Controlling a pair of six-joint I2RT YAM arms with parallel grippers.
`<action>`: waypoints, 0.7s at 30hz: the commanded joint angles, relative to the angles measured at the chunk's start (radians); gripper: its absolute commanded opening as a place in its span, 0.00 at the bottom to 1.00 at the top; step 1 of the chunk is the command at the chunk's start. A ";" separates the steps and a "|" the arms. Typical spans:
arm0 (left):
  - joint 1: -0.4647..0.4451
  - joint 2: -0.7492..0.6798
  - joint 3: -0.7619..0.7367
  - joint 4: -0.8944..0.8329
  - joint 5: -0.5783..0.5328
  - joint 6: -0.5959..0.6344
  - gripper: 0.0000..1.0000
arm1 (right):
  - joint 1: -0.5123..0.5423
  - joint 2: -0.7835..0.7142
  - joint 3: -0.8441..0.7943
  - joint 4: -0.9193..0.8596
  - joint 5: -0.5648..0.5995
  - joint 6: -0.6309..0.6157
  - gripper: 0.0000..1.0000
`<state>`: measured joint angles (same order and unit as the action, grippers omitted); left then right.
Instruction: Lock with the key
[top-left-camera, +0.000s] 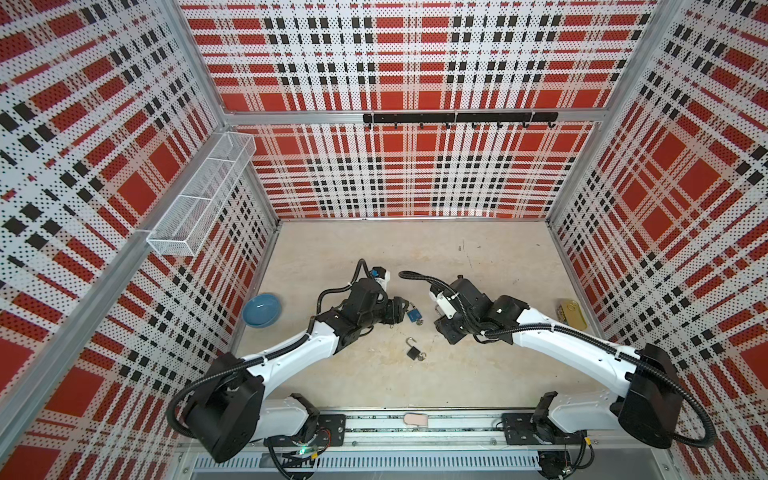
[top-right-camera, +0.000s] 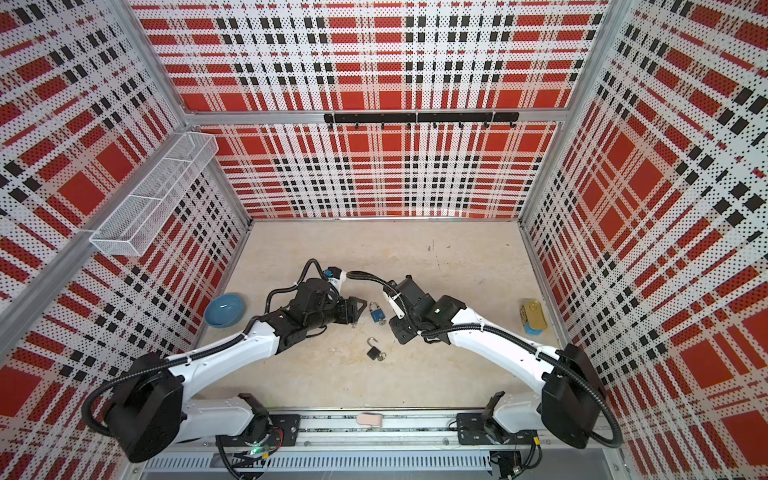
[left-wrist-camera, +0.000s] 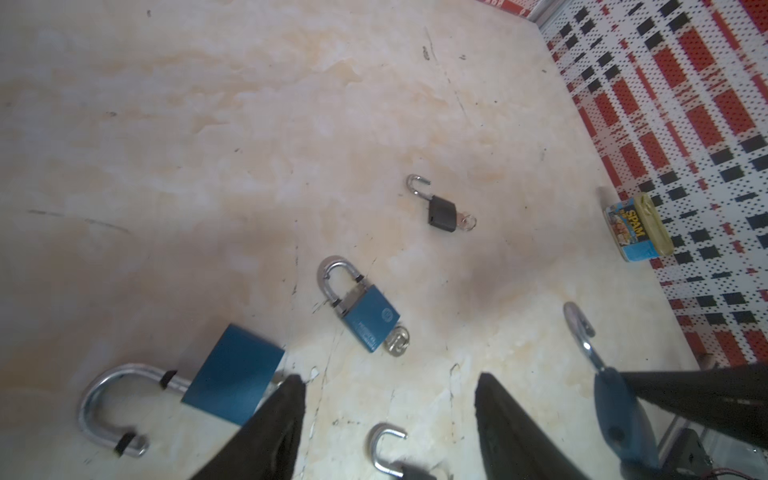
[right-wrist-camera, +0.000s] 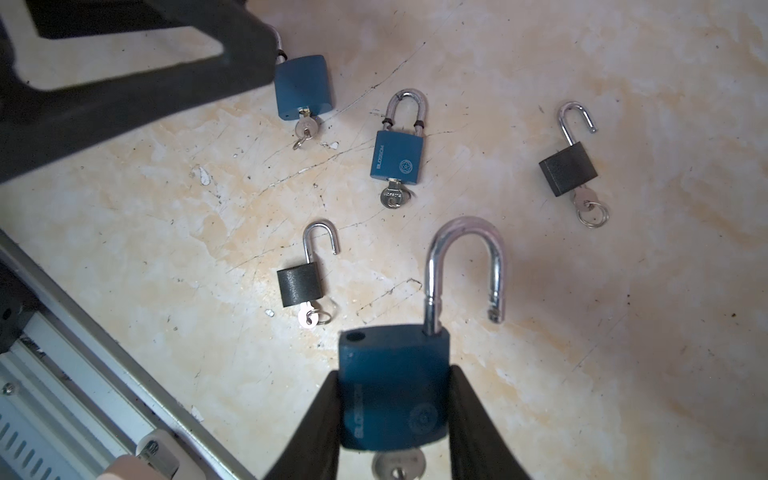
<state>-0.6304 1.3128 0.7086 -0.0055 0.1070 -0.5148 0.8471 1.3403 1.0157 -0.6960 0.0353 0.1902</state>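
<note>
Task lock: the held padlock, blue, is in the right gripper, just right of centre in both top views. There the gripper's body hides it.
Right gripper: jaws clamped on the two sides of the lock's body.
Left gripper: jaws apart with nothing between them, well above the table.
Shackle: raised and swung away from its hole, so the free leg hangs past the other side of the body.
Key: seated in the keyway, back between the right fingers.
Risk, shackle: pressed down as it stands, it would probably miss the hole. It likely needs swinging round first.
Risk, key: there is little room around it, so the left fingers could foul the right ones.
Risk, twist: turning the key may pivot the smooth body in the pinch.
Bystander: a loose blue padlock lies on the table, well below the left fingers.
Padlocks: five. Three are blue, counting a shut blue padlock. The others are a black padlock and a second black one.
Keys: five, one in each lock.
Bowl: one, blue, left of centre.
Spam can: one, at the table's right edge.
</note>
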 joint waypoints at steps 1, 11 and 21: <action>-0.006 0.044 0.036 0.126 0.051 -0.019 0.67 | 0.011 -0.042 0.030 -0.001 -0.027 -0.015 0.33; -0.025 0.203 0.154 0.174 0.222 0.018 0.61 | 0.024 -0.063 0.033 -0.007 -0.035 -0.011 0.33; -0.026 0.208 0.159 0.173 0.321 0.032 0.60 | 0.028 -0.072 0.040 -0.014 -0.015 -0.027 0.32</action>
<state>-0.6514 1.5326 0.8597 0.1490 0.3943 -0.4915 0.8680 1.2949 1.0195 -0.7212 0.0109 0.1879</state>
